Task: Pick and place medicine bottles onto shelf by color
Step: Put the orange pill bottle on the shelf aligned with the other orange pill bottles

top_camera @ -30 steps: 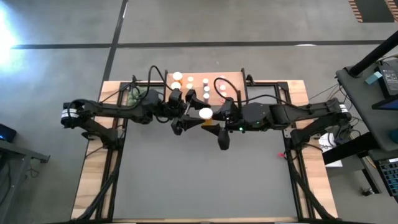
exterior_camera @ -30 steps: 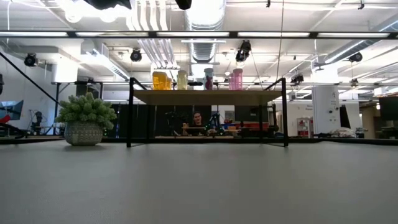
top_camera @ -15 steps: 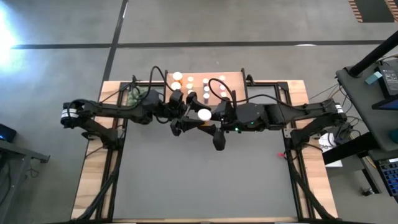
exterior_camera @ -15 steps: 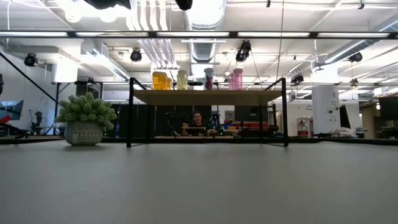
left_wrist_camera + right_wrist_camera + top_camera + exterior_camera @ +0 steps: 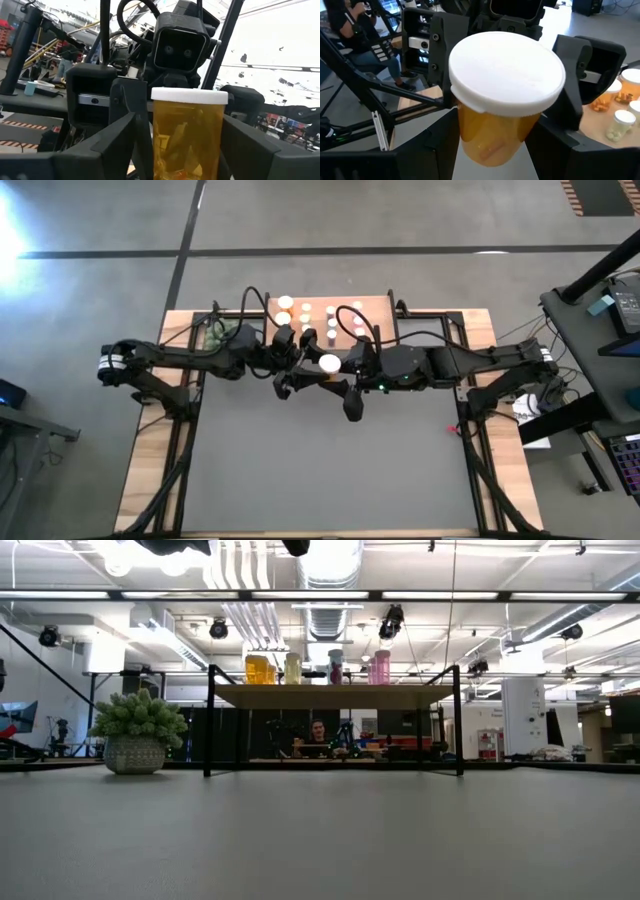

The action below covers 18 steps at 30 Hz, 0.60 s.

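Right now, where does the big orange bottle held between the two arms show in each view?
High view: orange bottle, white cap up, mid-picture, just in front of the shelf.
Low view: not in it.
Left wrist view: centre, between that pincer's fingers.
Right wrist view: centre, cap toward the camera, between that pincer's fingers.
Shared landmark: the shelf with its bottles.
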### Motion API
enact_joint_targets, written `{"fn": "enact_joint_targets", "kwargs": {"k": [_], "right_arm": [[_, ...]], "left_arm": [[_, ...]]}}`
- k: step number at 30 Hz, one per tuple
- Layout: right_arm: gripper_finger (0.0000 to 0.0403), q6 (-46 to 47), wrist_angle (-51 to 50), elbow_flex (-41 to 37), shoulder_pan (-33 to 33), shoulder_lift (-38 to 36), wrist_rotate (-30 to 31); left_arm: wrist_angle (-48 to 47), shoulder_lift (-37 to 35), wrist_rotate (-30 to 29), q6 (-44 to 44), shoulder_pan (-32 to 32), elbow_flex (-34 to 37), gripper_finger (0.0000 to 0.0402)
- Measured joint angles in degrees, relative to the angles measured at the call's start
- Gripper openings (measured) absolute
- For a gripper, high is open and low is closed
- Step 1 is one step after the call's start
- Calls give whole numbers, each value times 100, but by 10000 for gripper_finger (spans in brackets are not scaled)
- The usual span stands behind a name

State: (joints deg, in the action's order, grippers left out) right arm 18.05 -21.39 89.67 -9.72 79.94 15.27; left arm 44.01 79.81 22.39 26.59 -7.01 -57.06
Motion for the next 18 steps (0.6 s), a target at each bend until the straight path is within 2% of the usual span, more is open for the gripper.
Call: {"fn": "enact_joint_targets", "kwargs": {"k": [6, 18], "right_arm": [[191, 45, -118, 2, 0, -11, -4], [191, 573, -498, 5, 0, -204, -66]], "left_arm": [[4, 0, 29, -9, 4, 2, 213], [2, 2, -17, 4, 4, 9, 188]]}}
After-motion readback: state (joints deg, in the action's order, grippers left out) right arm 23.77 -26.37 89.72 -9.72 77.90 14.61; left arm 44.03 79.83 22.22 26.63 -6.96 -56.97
